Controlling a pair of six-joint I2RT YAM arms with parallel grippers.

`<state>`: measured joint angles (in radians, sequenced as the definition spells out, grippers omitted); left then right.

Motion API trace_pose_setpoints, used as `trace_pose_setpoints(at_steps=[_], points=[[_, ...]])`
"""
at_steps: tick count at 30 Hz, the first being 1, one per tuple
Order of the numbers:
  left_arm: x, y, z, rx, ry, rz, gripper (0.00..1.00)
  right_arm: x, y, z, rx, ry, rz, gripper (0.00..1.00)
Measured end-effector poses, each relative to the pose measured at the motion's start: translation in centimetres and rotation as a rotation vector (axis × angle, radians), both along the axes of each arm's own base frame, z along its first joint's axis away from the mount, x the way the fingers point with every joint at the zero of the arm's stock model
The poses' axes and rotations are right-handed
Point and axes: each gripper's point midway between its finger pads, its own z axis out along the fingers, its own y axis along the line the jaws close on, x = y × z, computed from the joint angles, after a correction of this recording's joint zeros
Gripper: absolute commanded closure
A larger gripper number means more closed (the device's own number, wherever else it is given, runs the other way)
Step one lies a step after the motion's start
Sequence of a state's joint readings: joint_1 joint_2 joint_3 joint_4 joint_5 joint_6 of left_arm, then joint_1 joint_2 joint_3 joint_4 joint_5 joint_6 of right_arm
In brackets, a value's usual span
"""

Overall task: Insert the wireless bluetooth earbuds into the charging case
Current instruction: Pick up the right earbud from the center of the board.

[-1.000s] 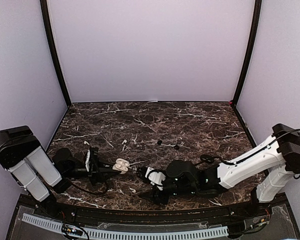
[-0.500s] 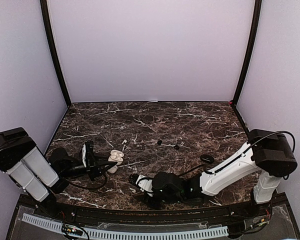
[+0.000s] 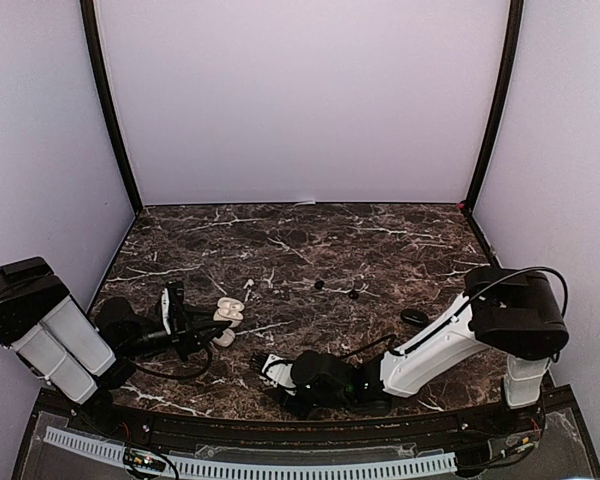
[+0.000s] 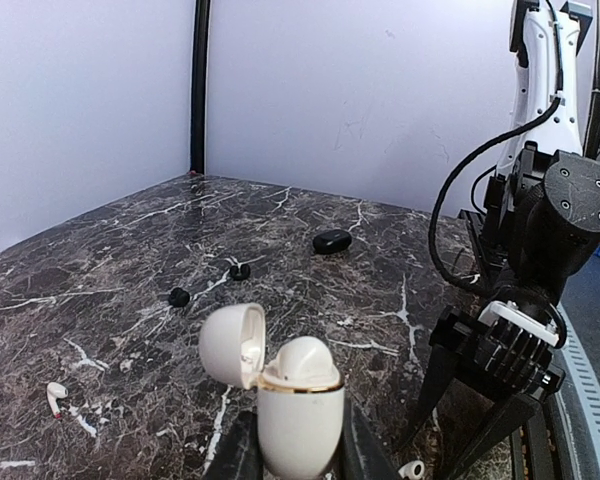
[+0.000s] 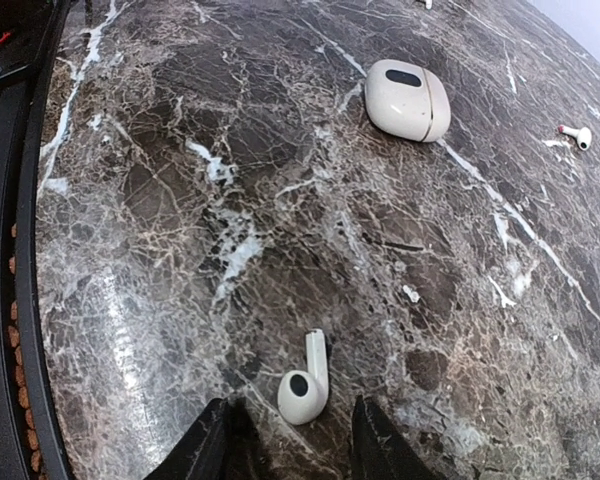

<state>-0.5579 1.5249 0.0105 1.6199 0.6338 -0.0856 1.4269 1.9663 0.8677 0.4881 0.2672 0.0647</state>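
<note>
Marble table (image 3: 380, 250), right claw (image 5: 292, 445) low astride white earbud (image 5: 305, 385), left claw (image 4: 295, 455) clamping case (image 4: 300, 395)

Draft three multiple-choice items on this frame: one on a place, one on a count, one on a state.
1. Where is the white earbud nearest the right gripper?
A on the table, between its fingers
B against the back wall
C off the table

2. How many black earbuds lie on the table?
A one
B two
C four

3. How is the white charging case in the left gripper?
A closed
B open
C lying loose on the table

Answers:
1 A, the right wrist view shows it on the marble between both fingers.
2 B, two dark buds sit mid-table.
3 B, its lid stands swung back.
</note>
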Motion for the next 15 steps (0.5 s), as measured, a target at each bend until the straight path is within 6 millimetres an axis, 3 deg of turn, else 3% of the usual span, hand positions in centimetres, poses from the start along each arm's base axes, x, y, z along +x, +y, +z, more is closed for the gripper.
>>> trace_pose_setpoints(at_steps=[15], points=[[-0.2,-0.1,0.0,0.005,-0.011,-0.014,1.0,1.3,0.8,-0.1,0.032,0.032,0.003,0.74]])
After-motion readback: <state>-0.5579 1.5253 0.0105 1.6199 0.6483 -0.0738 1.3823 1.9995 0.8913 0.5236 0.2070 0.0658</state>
